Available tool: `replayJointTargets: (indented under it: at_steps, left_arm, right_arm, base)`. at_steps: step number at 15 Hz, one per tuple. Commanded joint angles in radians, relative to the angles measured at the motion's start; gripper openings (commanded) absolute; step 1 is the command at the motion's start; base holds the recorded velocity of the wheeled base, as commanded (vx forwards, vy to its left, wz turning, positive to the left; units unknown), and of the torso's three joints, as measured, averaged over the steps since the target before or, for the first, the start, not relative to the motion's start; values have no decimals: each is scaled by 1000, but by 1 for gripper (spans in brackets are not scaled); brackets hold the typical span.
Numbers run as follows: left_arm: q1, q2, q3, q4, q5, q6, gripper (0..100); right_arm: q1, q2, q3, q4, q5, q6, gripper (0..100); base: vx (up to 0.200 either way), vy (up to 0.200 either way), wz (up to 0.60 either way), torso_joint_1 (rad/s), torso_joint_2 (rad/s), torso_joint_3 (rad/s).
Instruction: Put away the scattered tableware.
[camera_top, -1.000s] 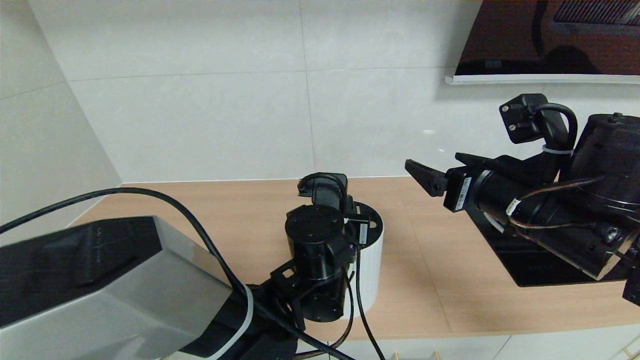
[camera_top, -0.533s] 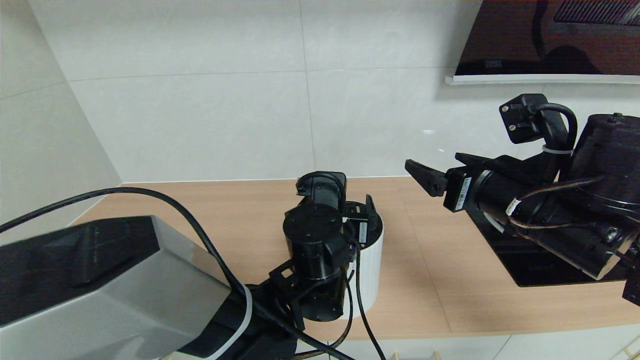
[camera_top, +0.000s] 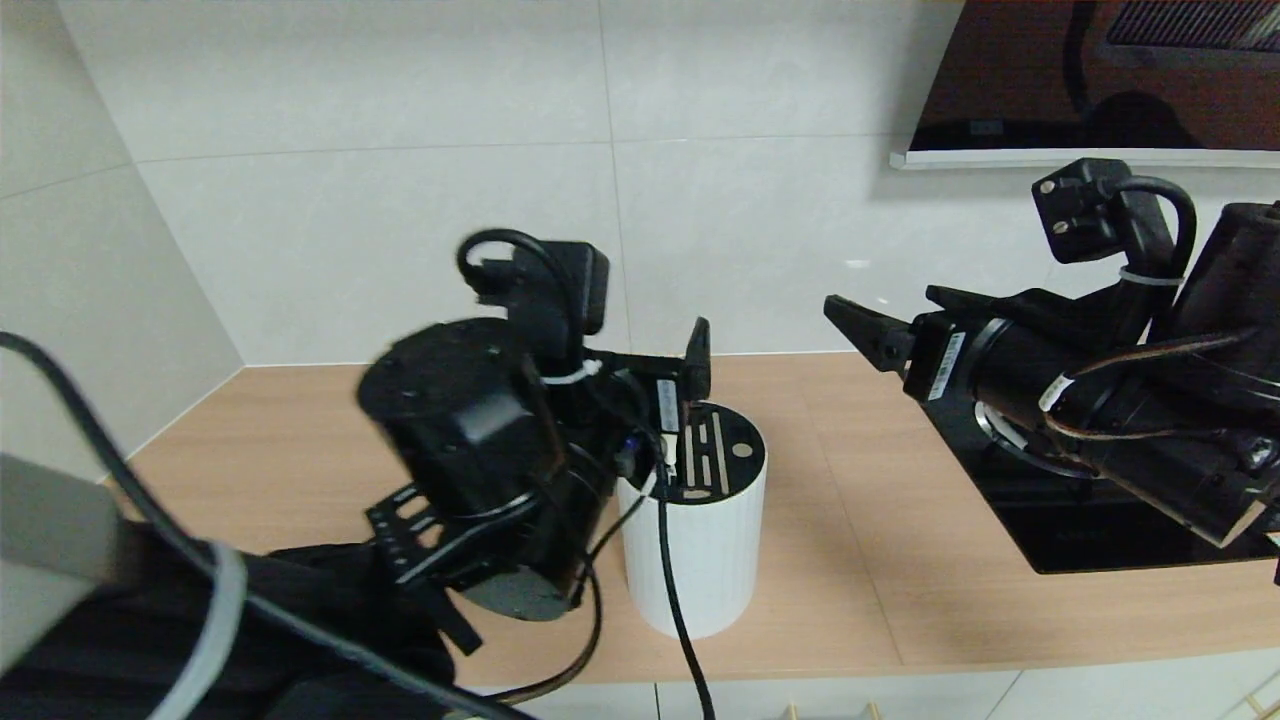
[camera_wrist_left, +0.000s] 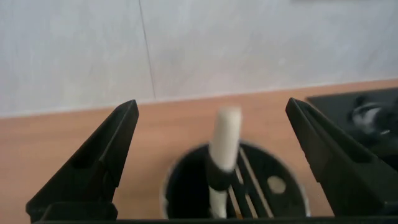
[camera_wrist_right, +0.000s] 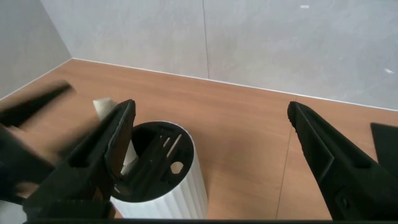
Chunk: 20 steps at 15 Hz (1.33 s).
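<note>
The white holder (camera_top: 695, 540) stands on the bench (camera_top: 880, 560), a white-handled utensil (camera_wrist_left: 225, 143) upright in its slotted black top. The left gripper (camera_wrist_left: 211, 112) hangs just above, at the holder's 12 o'clock, fingers spread wide with the handle between them, touching neither. The handle's long axis points up through the gap. The right gripper (camera_top: 885, 320), fingers also apart and empty, sits well off toward 2 o'clock. The left arm is nearer — any withdrawal should probably follow that axis to avoid knocking the handle.
</note>
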Motion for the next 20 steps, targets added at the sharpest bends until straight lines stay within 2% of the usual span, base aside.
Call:
replayJointTargets:
  at_steps: [1, 3, 5, 6, 7, 8, 10, 12, 13, 14, 16, 17, 19, 20]
  left_arm:
    - [79, -357, 147, 67, -193, 9, 100]
    - [173, -480, 191, 84, -214, 9, 100]
    - [303, -598, 242, 113, -217, 4, 100]
    - [350, -655, 282, 124, -219, 4, 100]
    - [387, -738, 332, 145, -223, 3, 100]
    - [396, -814, 372, 179, -225, 3, 100]
    - [406, -997, 434, 349, -225, 6, 100]
    - [490, -1247, 440, 693, -236, 6, 100]
    - [508, -1299, 432, 770, -243, 6, 100]
    - [587, -1425, 406, 934, -276, 6, 100]
    - [636, -1581, 392, 1080, -355, 6, 100]
    - [654, -1647, 394, 1126, -381, 7, 100]
    - [659, -1729, 398, 1199, -375, 3, 100]
    - [659, -1725, 398, 1192, -331, -7, 100]
  right_arm:
    - [-44, -49, -12, -3, -2, 0, 100]
    - [-95, -120, 5, 0, -6, 0, 100]
    - [-158, -229, 90, -3, 1, 0, 100]
    - [-178, -296, 147, 2, 4, -2, 100]
    - [-205, -385, 219, 2, 4, -8, 100]
    - [-227, -462, 273, 3, 5, -20, 100]
    - [-274, -630, 360, 43, 5, -23, 100]
    - [-293, -897, 391, 259, 5, -23, 100]
    - [-294, -963, 387, 333, 4, -23, 100]
    - [-325, -1118, 353, 537, -7, -25, 100]
    - [-426, -1304, 316, 784, 4, -26, 100]
    - [-440, -1379, 316, 857, 14, -28, 100]
    - [-457, -1445, 328, 930, 21, -23, 100]
    - [-489, -1445, 336, 927, 1, -22, 100]
  base:
    - [0, 0, 0, 0, 0, 0]
    - [0, 0, 0, 0, 0, 0]
    - [0, 0, 0, 0, 0, 0]
    - [0, 0, 0, 0, 0, 0]
    - [0, 0, 0, 0, 0, 0]
    - [0, 0, 0, 0, 0, 0]
    - [0, 0, 0, 0, 0, 0]
    - [0, 0, 0, 0, 0, 0]
    - [0, 0, 0, 0, 0, 0]
    - [0, 0, 0, 0, 0, 0]
    - [0, 0, 0, 0, 0, 0]
    - [0, 0, 0, 0, 0, 0]
    - [0, 0, 0, 0, 0, 0]
    - [0, 0, 0, 0, 0, 0]
